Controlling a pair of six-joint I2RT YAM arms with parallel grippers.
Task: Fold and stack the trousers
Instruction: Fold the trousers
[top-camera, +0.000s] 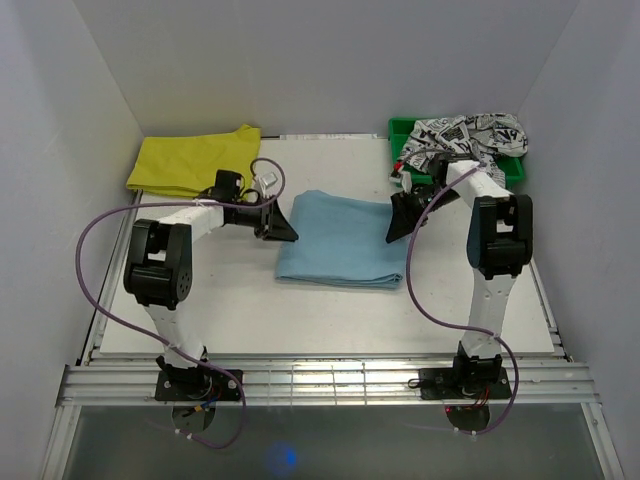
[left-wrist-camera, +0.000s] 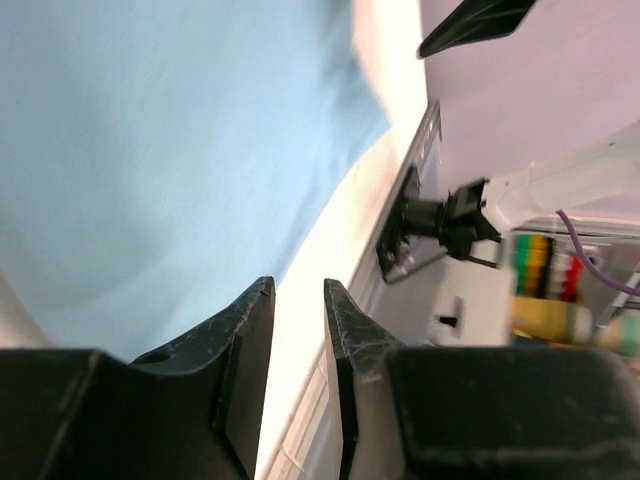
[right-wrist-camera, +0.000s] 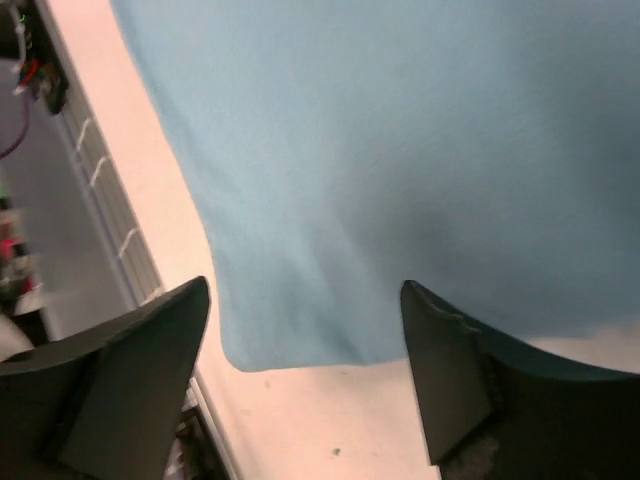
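The light blue trousers lie folded into a flat rectangle in the middle of the table. My left gripper is at their left edge, just off the cloth; in the left wrist view its jaws stand a narrow gap apart with nothing between them, and the trousers lie ahead. My right gripper hovers at their right edge. In the right wrist view it is wide open and empty above a corner of the trousers.
A folded yellow garment lies at the back left. A black-on-white printed garment is heaped in a green bin at the back right. White walls enclose the table on three sides.
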